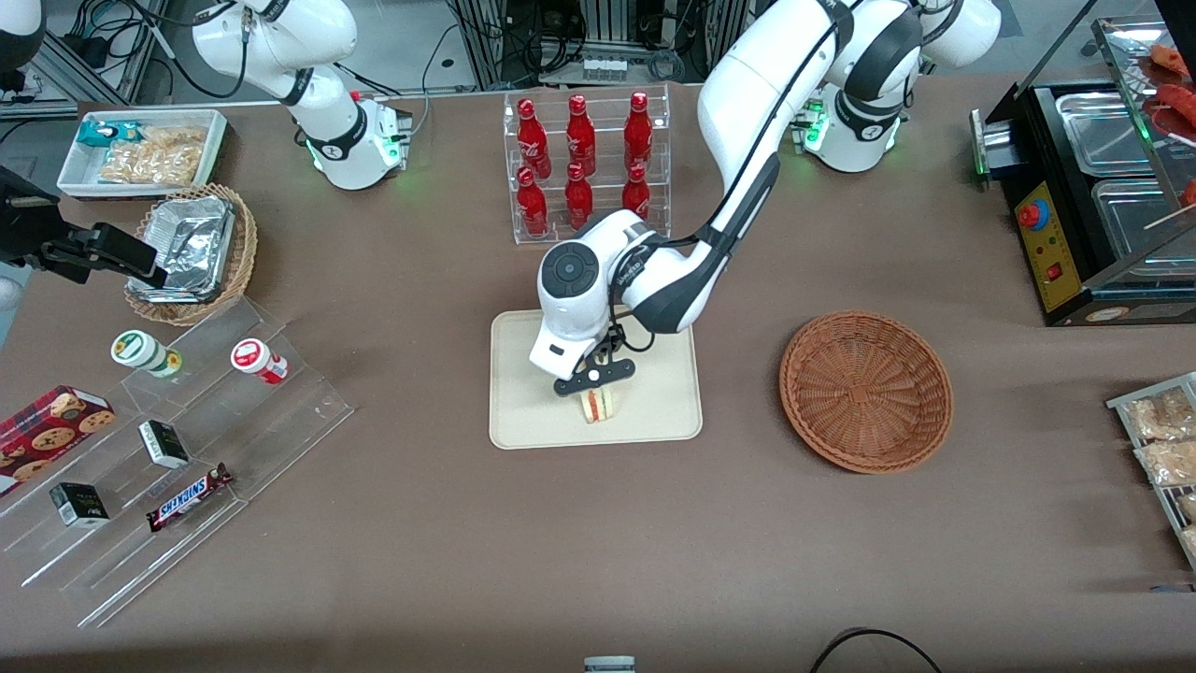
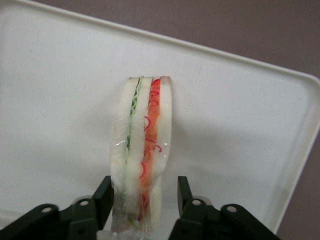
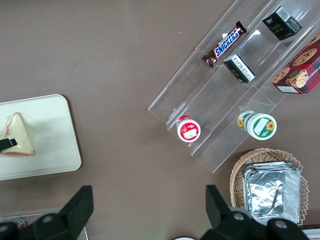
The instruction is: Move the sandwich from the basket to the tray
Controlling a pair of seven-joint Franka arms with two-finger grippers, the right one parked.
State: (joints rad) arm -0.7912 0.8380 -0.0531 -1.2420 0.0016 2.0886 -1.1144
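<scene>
The sandwich (image 1: 598,406), a white wedge with red and green filling, lies on the cream tray (image 1: 654,421), near the tray's middle. My left gripper (image 1: 595,385) is right above it, fingers down around it. In the left wrist view the sandwich (image 2: 142,145) lies on the tray (image 2: 235,115) between the black fingers (image 2: 184,192); the gripper (image 2: 144,194) is open, with a gap on one side of the sandwich. The reddish-brown basket (image 1: 866,390) stands empty beside the tray, toward the working arm's end. The right wrist view shows the sandwich (image 3: 17,136) on the tray (image 3: 50,145).
A clear rack of red bottles (image 1: 584,164) stands farther from the front camera than the tray. A clear stepped stand with snacks (image 1: 168,449), a tan basket of foil containers (image 1: 192,252) and a white bin (image 1: 140,154) lie toward the parked arm's end. A black warmer (image 1: 1093,187) stands at the working arm's end.
</scene>
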